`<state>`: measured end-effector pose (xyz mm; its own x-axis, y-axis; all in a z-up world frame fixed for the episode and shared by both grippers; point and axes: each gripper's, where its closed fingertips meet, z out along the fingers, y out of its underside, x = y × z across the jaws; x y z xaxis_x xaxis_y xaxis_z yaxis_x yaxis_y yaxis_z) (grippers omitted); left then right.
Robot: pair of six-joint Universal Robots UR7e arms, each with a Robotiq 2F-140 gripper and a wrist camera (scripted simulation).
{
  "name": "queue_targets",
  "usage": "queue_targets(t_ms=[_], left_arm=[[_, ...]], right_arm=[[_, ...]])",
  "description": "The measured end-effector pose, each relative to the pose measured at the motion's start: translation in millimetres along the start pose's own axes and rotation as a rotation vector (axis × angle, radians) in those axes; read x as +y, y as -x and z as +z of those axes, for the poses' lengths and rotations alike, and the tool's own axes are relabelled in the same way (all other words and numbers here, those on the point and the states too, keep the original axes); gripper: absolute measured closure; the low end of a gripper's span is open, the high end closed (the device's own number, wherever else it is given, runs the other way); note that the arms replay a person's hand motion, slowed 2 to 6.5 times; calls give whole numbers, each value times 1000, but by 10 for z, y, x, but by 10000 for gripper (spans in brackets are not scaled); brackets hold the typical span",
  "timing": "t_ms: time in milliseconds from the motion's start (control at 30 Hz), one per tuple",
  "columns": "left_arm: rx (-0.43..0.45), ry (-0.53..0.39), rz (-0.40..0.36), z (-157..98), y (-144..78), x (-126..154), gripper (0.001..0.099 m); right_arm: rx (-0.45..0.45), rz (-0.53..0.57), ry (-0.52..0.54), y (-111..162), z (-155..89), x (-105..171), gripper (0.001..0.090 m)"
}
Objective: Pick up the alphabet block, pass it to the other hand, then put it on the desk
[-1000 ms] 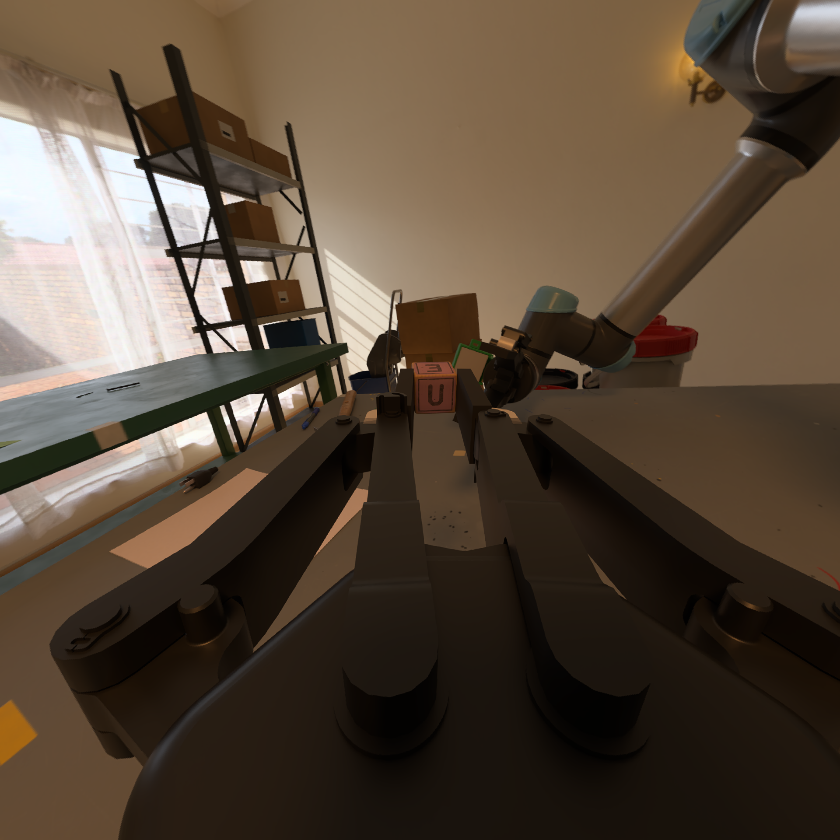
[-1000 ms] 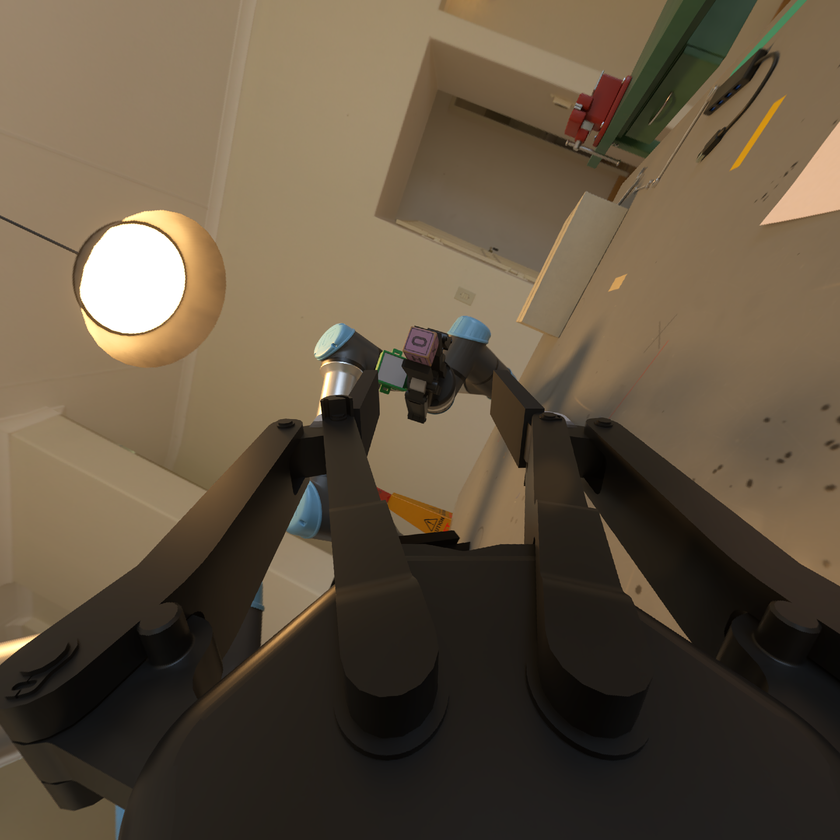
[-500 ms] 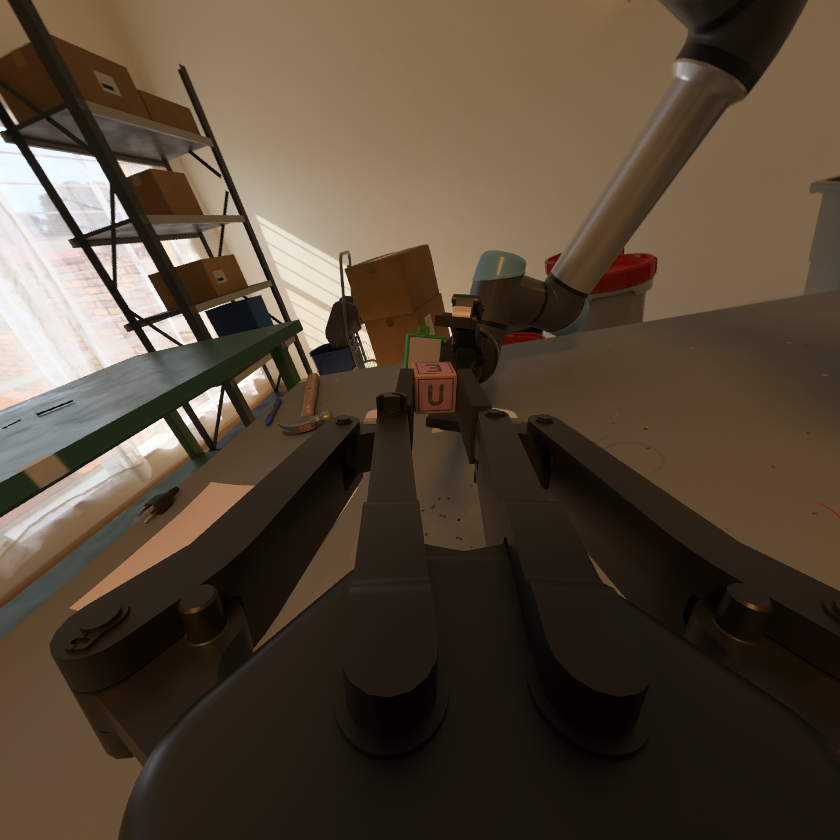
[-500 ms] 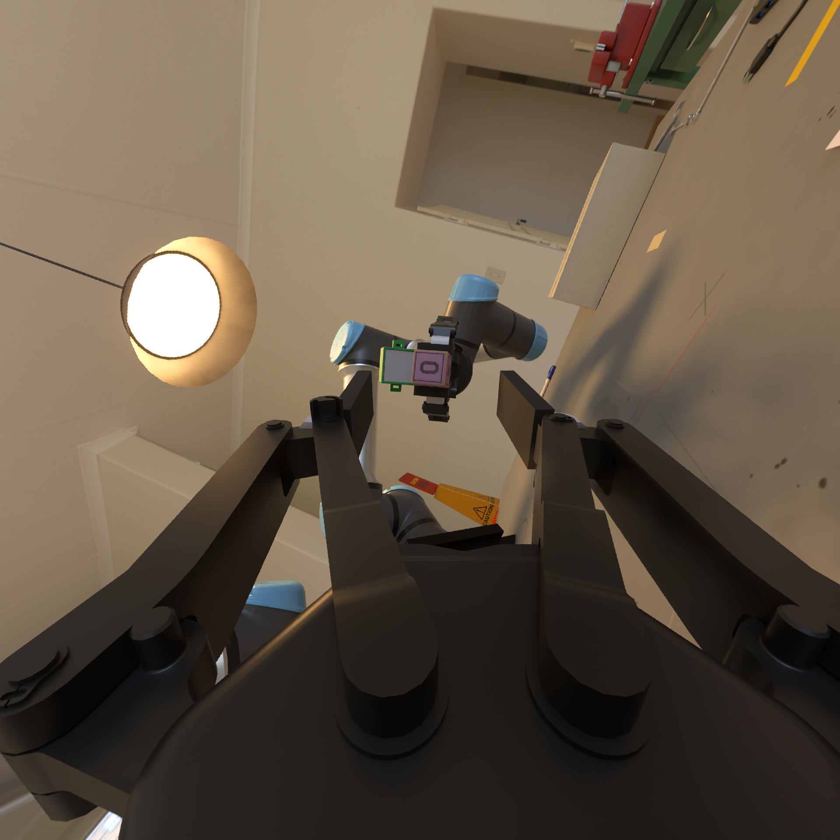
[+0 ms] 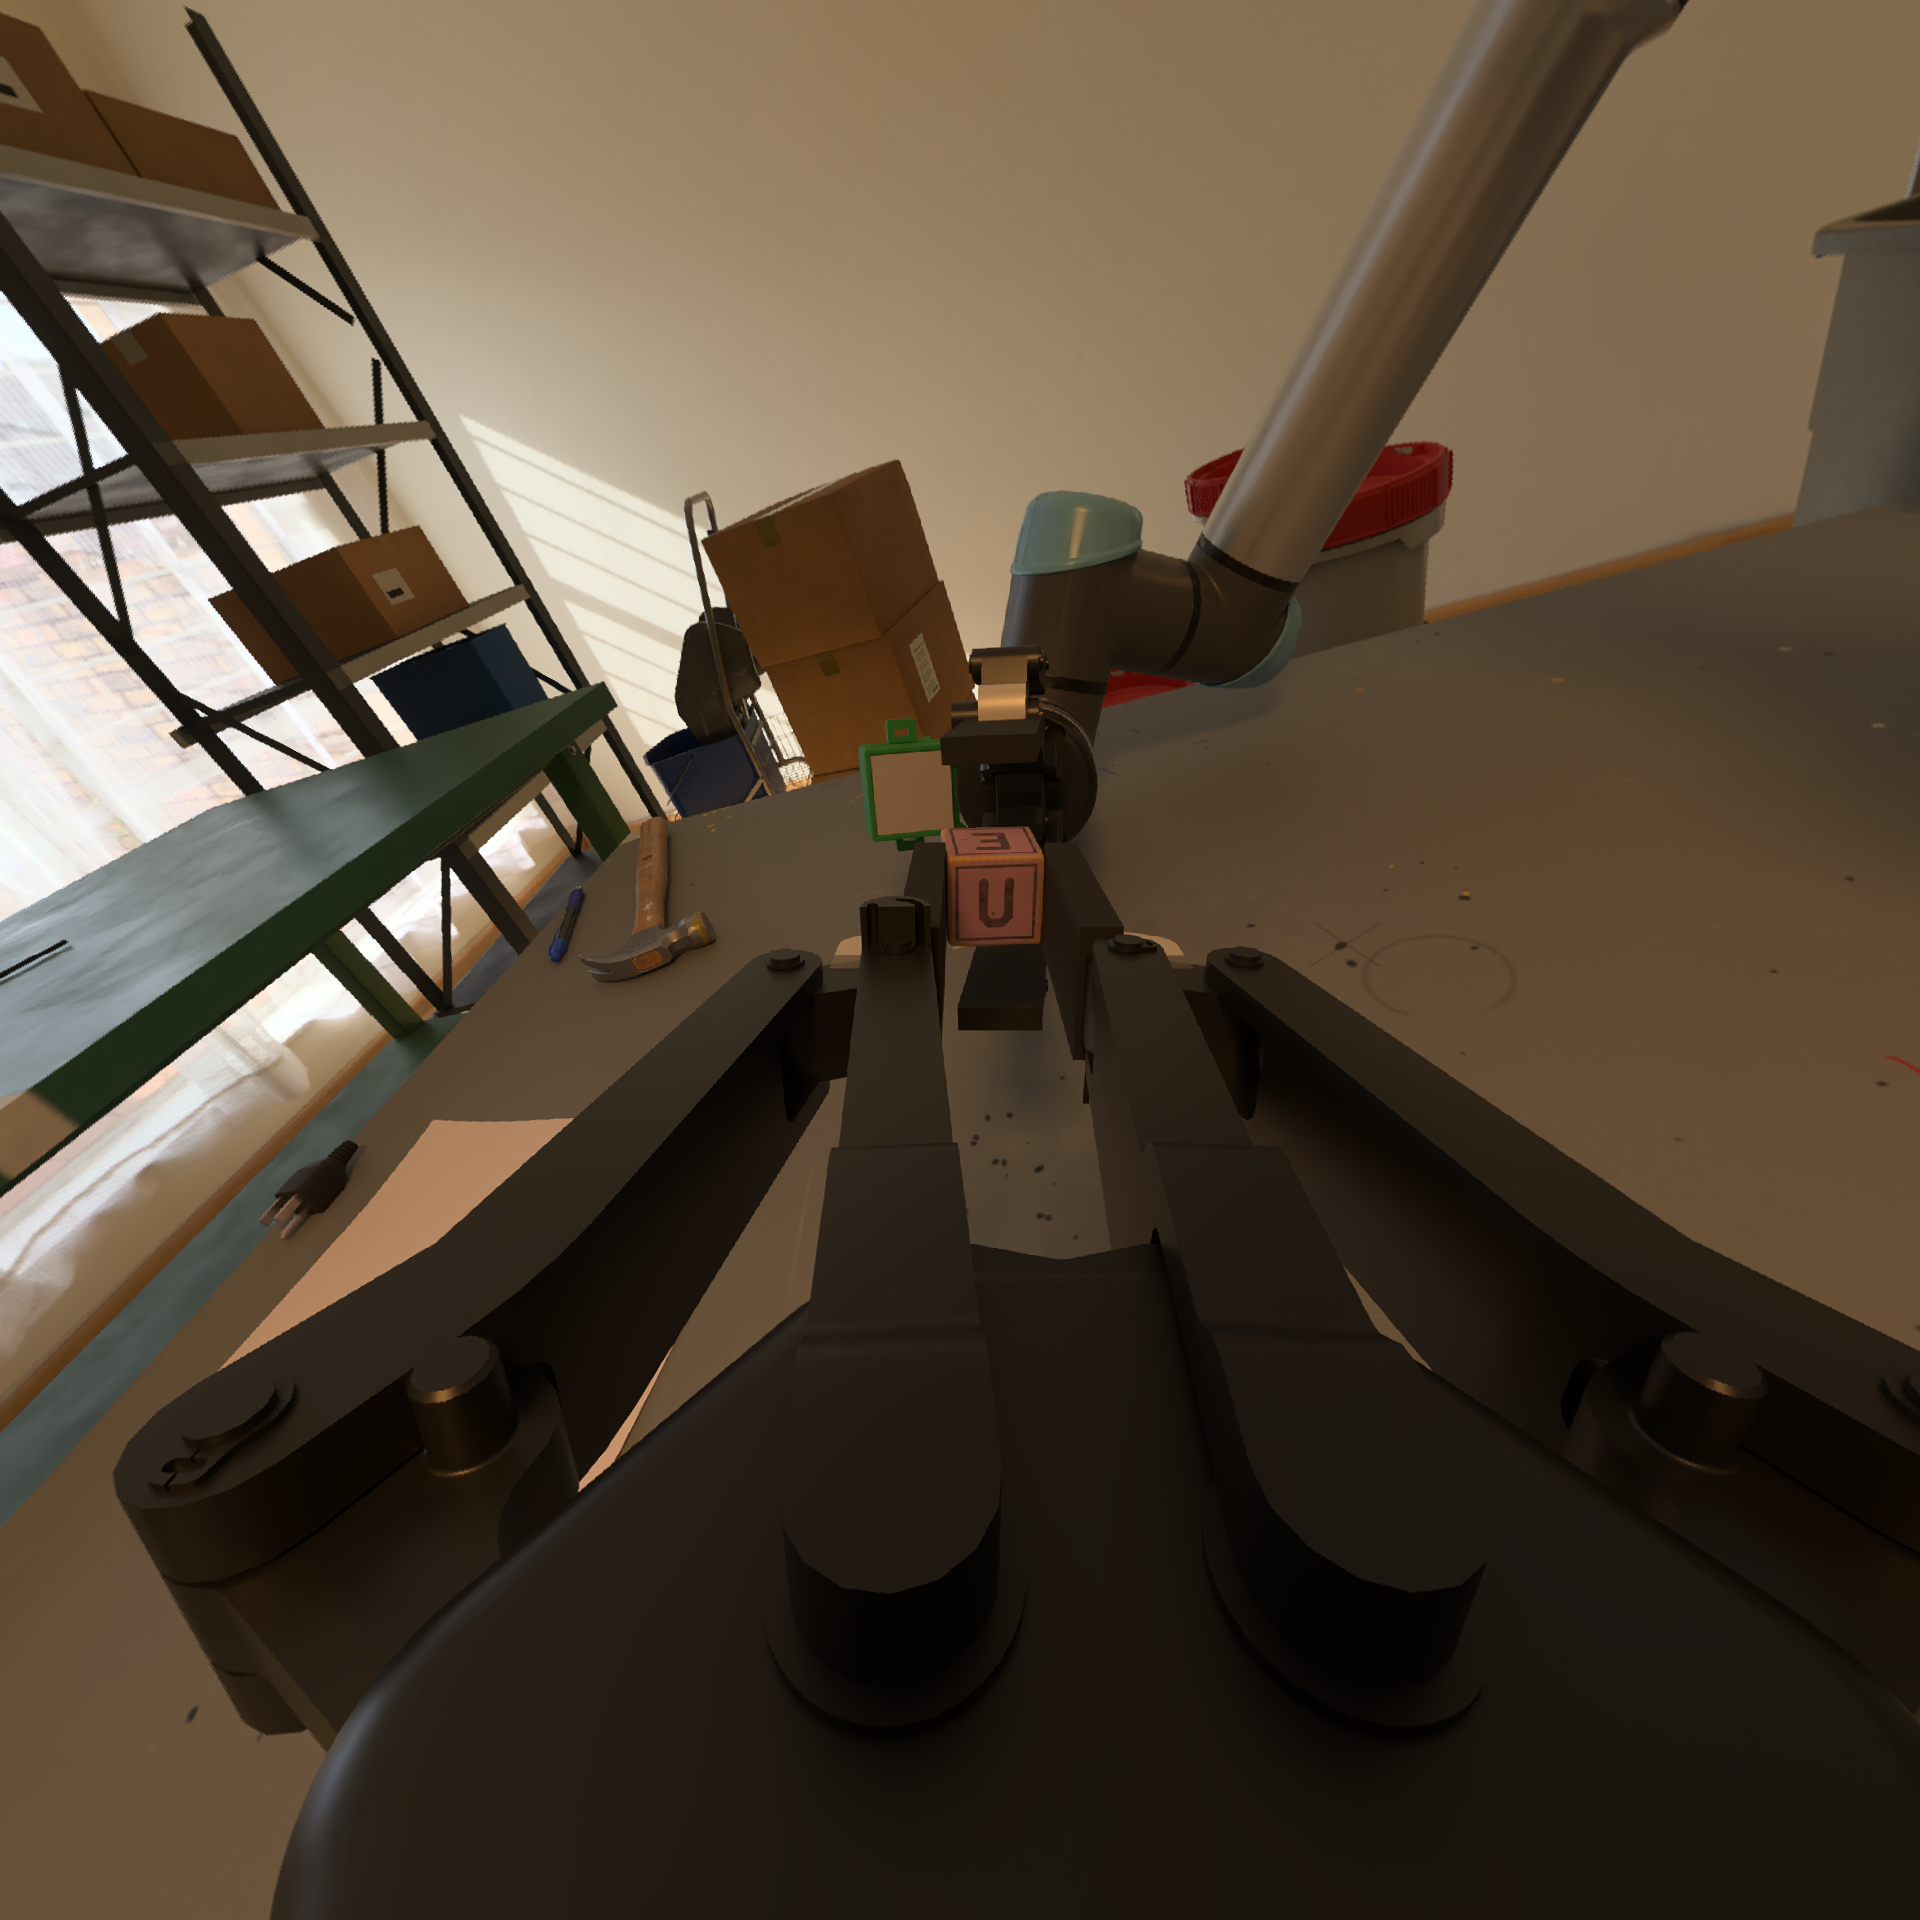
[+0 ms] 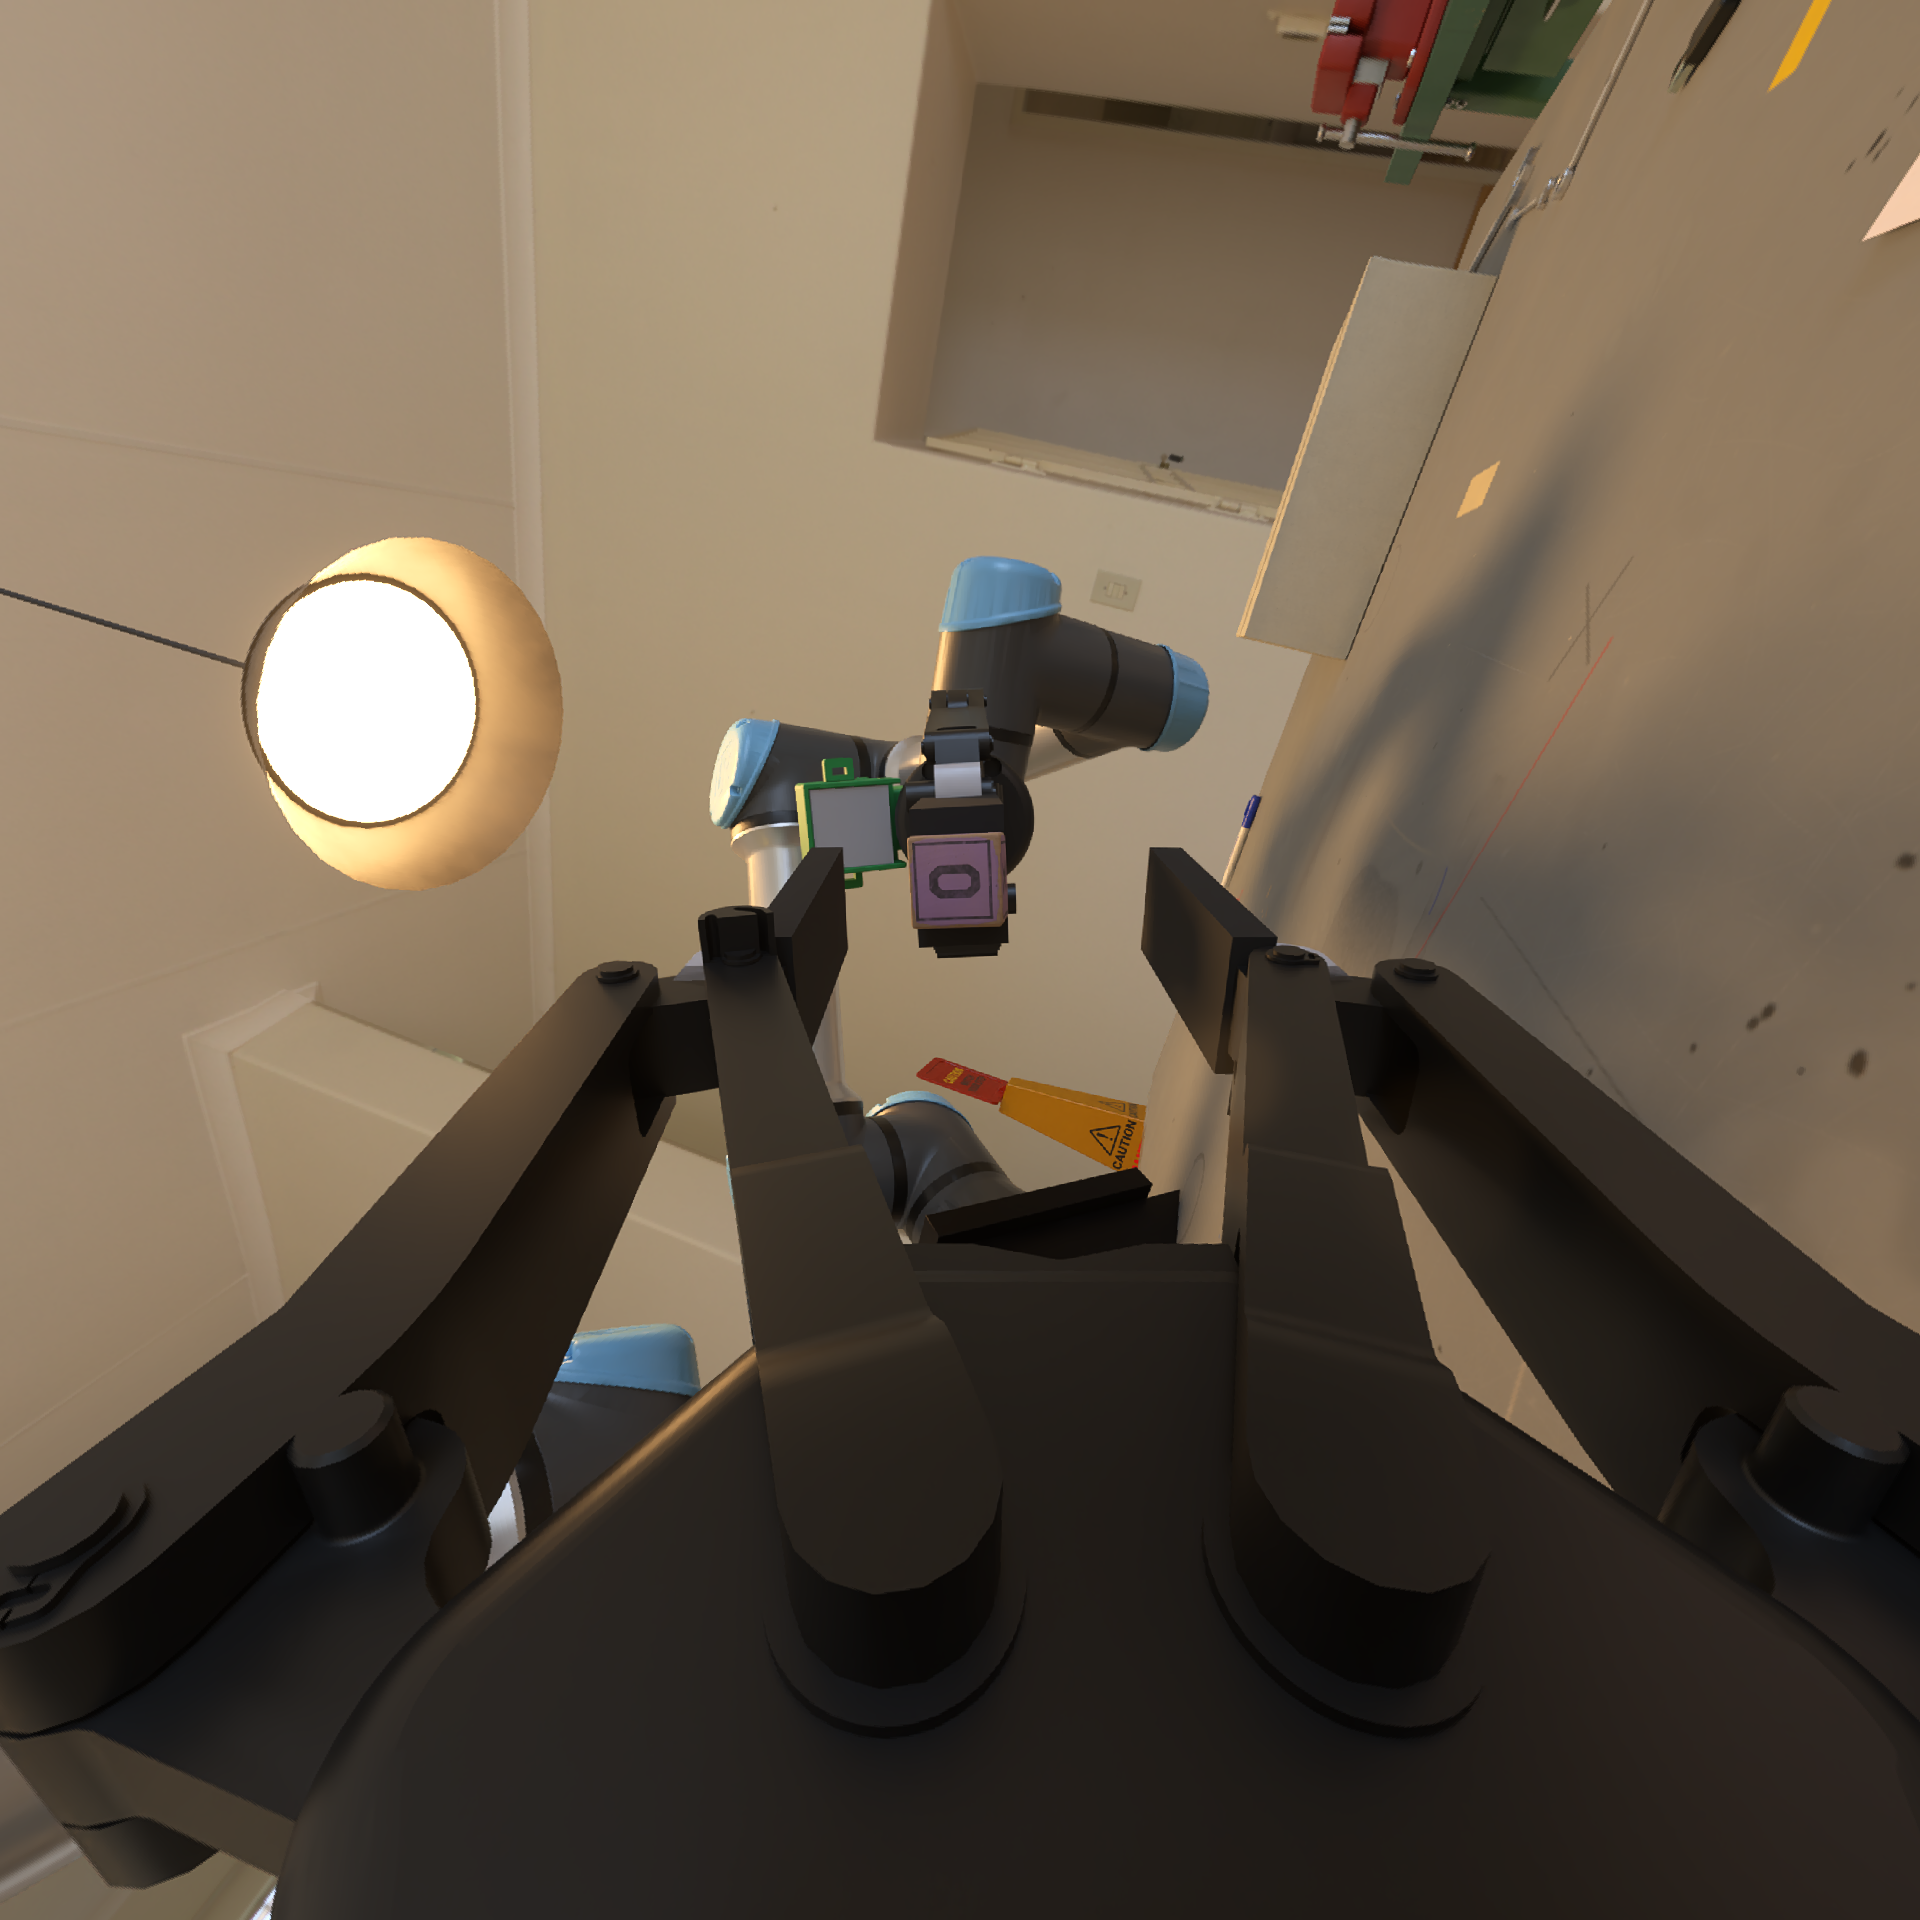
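The alphabet block (image 5: 992, 899) is a small pink cube with dark letters. My left gripper (image 5: 995, 935) is shut on it and holds it in the air above the grey desk (image 5: 1558, 831). My right gripper (image 6: 997, 925) is open and empty, and its two fingertips (image 6: 821, 904) stand wide apart on either side of the block (image 6: 956, 881), which sits just beyond them. In the left wrist view the right gripper (image 5: 1013, 769) faces me close behind the block, with one of its fingers just under the block.
A hammer (image 5: 649, 914), a blue pen (image 5: 561, 925), a plug (image 5: 312, 1195) and a paper sheet (image 5: 416, 1226) lie on the desk's left side. A green bench (image 5: 260, 883), cardboard boxes (image 5: 831, 582) and a red-lidded bucket (image 5: 1371, 540) stand beyond. A white box (image 6: 1361, 457) sits on the desk.
The two grippers have come closer together, and the block now lies near the gap between my open right fingers. My left gripper stays shut on the block.
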<state>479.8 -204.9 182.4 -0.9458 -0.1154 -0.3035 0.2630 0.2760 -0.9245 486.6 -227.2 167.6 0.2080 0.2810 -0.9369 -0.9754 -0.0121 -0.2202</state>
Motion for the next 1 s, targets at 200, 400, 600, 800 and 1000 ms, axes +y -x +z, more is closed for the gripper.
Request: queue_targets(t_ms=[200, 400, 600, 800, 1000], left_arm=[[18, 34, 21, 91, -30, 34, 748], [32, 65, 43, 166, -55, 71, 748], [53, 96, 61, 225, -85, 116, 748], [67, 125, 74, 277, -104, 164, 748], [73, 143, 83, 320, -110, 197, 748]], right_arm=[[3, 4, 6, -37, 1, 22, 175], [15, 0, 12, -82, -3, 46, 210], [27, -6, 22, -120, -9, 72, 247], [21, -12, 27, -119, -25, 87, 332], [10, -26, 27, -104, -64, 89, 567]])
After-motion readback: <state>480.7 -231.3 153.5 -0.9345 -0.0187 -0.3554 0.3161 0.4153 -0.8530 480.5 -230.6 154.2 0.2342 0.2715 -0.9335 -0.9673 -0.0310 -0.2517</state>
